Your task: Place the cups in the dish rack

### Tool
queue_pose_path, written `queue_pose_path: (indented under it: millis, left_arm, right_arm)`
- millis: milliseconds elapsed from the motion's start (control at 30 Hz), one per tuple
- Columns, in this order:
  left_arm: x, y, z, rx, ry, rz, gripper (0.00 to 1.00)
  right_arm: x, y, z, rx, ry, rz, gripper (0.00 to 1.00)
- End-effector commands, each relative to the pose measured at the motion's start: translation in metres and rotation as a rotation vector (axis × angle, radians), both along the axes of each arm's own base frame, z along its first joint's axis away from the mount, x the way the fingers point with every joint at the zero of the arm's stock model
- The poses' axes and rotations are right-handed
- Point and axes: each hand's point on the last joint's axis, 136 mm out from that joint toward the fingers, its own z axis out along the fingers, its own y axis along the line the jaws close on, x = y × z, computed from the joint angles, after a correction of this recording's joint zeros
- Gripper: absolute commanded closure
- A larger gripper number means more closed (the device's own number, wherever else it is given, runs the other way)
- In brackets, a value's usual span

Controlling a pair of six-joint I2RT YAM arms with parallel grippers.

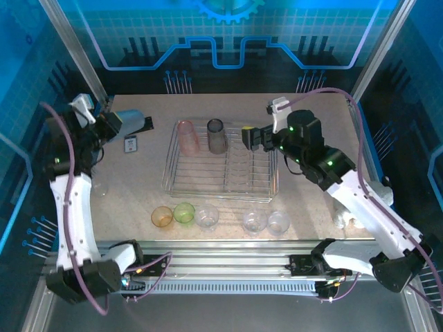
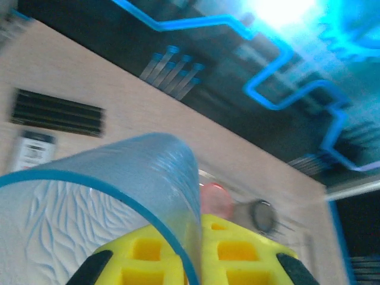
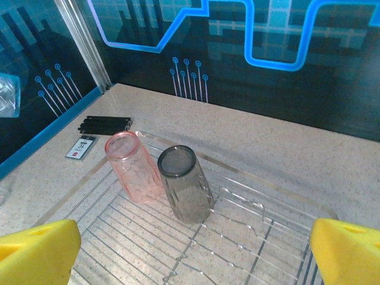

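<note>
The silver dish rack lies mid-table. A pink cup and a smoky grey cup stand mouth-down side by side at its far left; the right wrist view shows the pink cup and the grey cup on the rack. My left gripper is raised at the far left, shut on the wall of a clear cup; its yellow fingers pinch that cup. My right gripper hovers open over the rack's far right, fingers wide apart and empty. Orange, green and clear cups sit near the front.
Two more clear cups stand in front of the rack's right end. A black ridged bar and a small card lie left of the rack. Metal frame posts flank the table.
</note>
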Motion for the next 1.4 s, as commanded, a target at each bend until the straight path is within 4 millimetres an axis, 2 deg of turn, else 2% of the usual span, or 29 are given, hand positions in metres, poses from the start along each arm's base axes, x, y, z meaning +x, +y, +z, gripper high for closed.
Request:
queue_pose_path:
  millis: [0,100,267,400,533,633,900,967,1100,1367]
  left_arm:
    - [-0.015,-0.036,0.034,-0.206,-0.195,-0.132,1.0]
    - [-0.031,-0.057,0.047,-0.286,-0.274,-0.223,1.0]
    - [-0.048,-0.084,0.059,-0.362,-0.304,-0.338,1.0]
    - [-0.053,-0.098,0.066,-0.449,-0.333,-0.395,1.0]
    - [-0.056,-0.113,0.076,-0.525,-0.352,-0.464,1.0]
    - [-0.059,-0.126,0.084,-0.542,-0.354,-0.515,1.0]
    - [-0.049,-0.142,0.095,-0.678,-0.411,-0.558,1.0]
    - [-0.047,-0.147,0.094,-0.698,-0.411,-0.57,1.0]
    - [-0.043,-0.159,0.092,-0.708,-0.393,-0.599,1.0]
    - [-0.03,-0.174,0.087,-0.73,-0.371,-0.615,1.0]
  right_arm:
    - [-0.009,-0.012,-0.005,0.084,0.063,-0.009,0.0]
    - [-0.012,-0.017,-0.008,0.147,0.09,0.003,0.0]
    - [-0.003,-0.021,-0.014,0.279,0.115,-0.032,0.0]
    - [0.003,-0.008,-0.011,0.397,0.136,0.028,0.0]
    - [0.003,0.018,0.001,0.476,0.174,0.151,0.0]
    - [0.005,0.027,0.01,0.538,0.175,0.196,0.0]
    - [0.012,0.04,0.04,0.824,0.129,0.271,0.0]
    - [0.012,0.049,0.043,0.815,0.145,0.299,0.0]
    - [0.01,0.064,0.06,0.819,0.12,0.363,0.0]
    - [0.022,0.091,0.057,0.881,0.157,0.425,0.0]
